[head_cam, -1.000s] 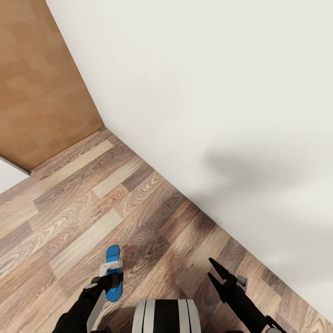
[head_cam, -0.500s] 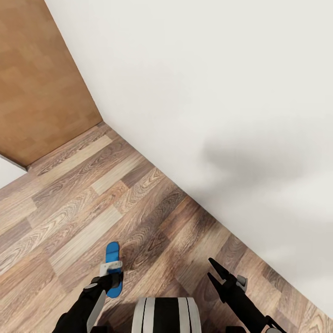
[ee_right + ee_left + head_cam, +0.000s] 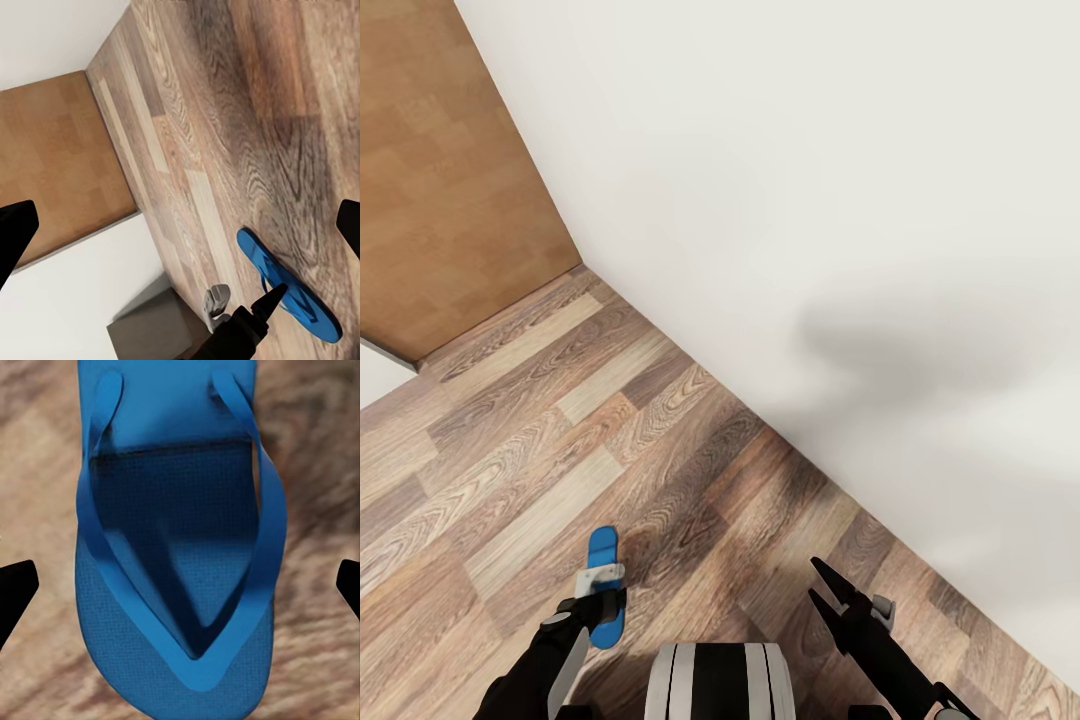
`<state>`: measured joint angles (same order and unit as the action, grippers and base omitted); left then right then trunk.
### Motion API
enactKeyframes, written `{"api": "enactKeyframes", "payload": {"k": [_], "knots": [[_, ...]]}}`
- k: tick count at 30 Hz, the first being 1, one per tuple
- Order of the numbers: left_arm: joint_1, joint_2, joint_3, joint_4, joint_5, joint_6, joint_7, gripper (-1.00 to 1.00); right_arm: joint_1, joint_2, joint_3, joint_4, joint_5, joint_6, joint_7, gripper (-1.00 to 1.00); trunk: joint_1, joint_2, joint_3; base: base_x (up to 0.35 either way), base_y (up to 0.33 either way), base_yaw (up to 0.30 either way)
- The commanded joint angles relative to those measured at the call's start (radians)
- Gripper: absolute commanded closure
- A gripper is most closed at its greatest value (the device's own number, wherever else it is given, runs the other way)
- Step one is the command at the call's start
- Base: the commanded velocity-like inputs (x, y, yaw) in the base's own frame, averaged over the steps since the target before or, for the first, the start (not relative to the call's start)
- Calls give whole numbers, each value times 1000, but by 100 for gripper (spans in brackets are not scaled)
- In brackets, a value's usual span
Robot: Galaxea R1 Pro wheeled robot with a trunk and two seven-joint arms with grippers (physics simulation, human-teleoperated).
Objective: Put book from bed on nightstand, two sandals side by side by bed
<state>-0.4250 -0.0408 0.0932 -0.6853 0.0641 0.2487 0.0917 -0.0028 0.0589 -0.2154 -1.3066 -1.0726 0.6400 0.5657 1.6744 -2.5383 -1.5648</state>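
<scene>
Over the last second my head view has drifted slightly: the door and wall corner sit a touch differently, while the left tool [image 3: 600, 600] and the sandal [image 3: 604, 585] keep the same relation. I read that as the base or head creeping, not the sandal moving. So I judge no real progress yet; the pickup is still ahead.

The sandal lies flat on the floor [image 3: 510, 470], out in the open boards well short of the wall [image 3: 840, 200]. In the left wrist view it is a thin, rounded blue sole with a fine dotted texture and a smooth Y-strap, between the left tool's spread fingers. The right tool [image 3: 822, 586] hangs parted and empty. The floor is matte grained wood plank; the door [image 3: 440, 190] is plain brown.
</scene>
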Motion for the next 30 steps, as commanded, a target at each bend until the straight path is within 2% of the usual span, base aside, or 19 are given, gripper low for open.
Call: {"api": "enactKeyframes", "payload": {"k": [1,23,30], "knots": [[0,-1,2,-2,7,5,2,-100,0,1,-2,0,-4,7,0,-100,0,0,-1,3,0,0],[0,-1,2,-2,9,4,3,-100,0,0,-2,0,-4,7,0,-100,0,0,-1,36,19,0],[0,-1,2,-2,11,6,3,-100,0,0,-2,0,-4,7,0,-100,3,-2,-28,0,0,0]]}}
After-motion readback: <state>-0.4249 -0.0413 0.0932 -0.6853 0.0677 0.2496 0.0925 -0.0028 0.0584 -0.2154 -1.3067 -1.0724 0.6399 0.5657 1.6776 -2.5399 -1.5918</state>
